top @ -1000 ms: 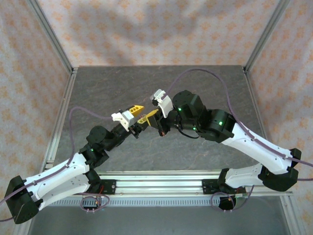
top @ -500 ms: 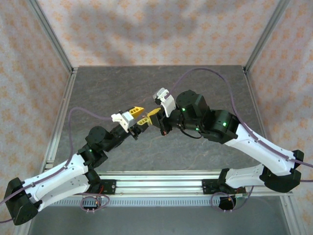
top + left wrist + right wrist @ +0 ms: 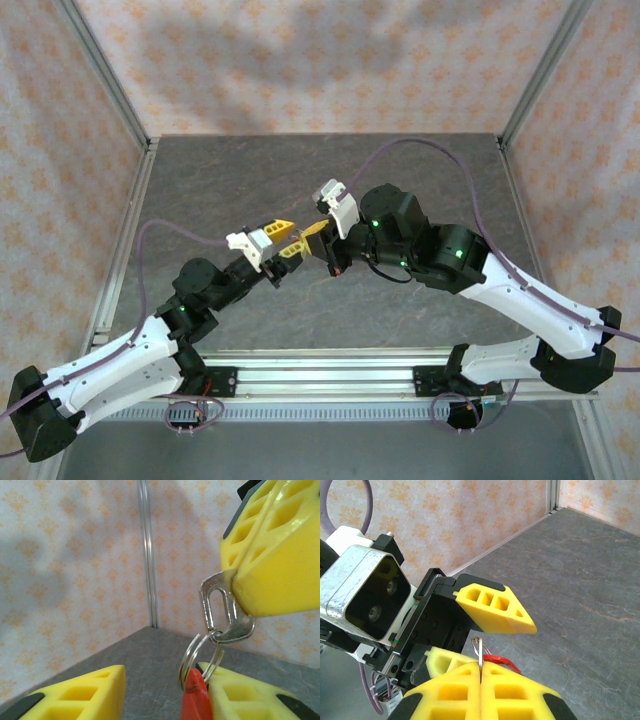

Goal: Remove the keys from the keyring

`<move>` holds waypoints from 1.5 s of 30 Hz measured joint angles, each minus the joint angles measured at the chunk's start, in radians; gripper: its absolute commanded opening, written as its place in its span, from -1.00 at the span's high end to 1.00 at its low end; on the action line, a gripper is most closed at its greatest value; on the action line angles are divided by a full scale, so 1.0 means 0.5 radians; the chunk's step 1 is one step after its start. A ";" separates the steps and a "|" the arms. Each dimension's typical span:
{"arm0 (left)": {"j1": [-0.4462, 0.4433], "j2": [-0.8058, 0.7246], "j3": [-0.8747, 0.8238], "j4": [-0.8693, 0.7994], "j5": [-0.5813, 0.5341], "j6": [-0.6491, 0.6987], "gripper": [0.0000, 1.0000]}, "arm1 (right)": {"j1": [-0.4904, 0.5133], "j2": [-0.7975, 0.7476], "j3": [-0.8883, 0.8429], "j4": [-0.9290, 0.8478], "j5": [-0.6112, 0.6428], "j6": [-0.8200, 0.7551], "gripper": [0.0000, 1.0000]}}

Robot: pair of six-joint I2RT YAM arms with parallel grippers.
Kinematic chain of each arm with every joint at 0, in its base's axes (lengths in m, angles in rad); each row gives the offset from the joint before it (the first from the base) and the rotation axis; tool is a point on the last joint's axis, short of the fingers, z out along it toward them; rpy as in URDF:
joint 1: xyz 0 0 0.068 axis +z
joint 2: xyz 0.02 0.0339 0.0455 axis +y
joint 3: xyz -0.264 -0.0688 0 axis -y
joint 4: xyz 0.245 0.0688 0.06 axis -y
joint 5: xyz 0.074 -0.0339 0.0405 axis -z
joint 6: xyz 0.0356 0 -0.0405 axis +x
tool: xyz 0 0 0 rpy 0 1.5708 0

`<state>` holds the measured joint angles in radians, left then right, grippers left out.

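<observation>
While right end effector (image 3: 480, 672) clamps the key (image 3: 236, 628), keyring (image 3: 185, 658) dangles.

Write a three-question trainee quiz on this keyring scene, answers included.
1. True or false: the left gripper is shut tight on the keyring.
2. Which key does the right gripper grip? A red, B silver, C blue.
3. Fill in: the keyring passes through the silver key at its ____.
Key: 1 false, it is open. 2 B. 3 slot.
</observation>
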<state>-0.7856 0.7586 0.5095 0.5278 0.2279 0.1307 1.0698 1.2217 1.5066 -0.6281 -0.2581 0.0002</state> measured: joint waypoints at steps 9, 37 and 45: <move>0.000 -0.040 0.001 -0.016 0.000 -0.003 0.14 | 0.000 0.000 0.000 0.000 -0.001 -0.001 1.00; -0.010 -0.066 0.135 -0.242 0.053 -0.021 0.19 | -0.012 -0.135 -0.175 0.196 0.038 -0.047 1.00; -0.009 -0.056 0.134 -0.222 0.076 -0.022 0.01 | -0.013 -0.134 -0.153 0.188 0.035 -0.037 1.00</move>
<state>-0.7902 0.7303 0.5766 0.4168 0.2657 0.1196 1.0634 1.1545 1.4303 -0.5343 -0.2405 -0.0181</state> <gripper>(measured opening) 0.479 0.048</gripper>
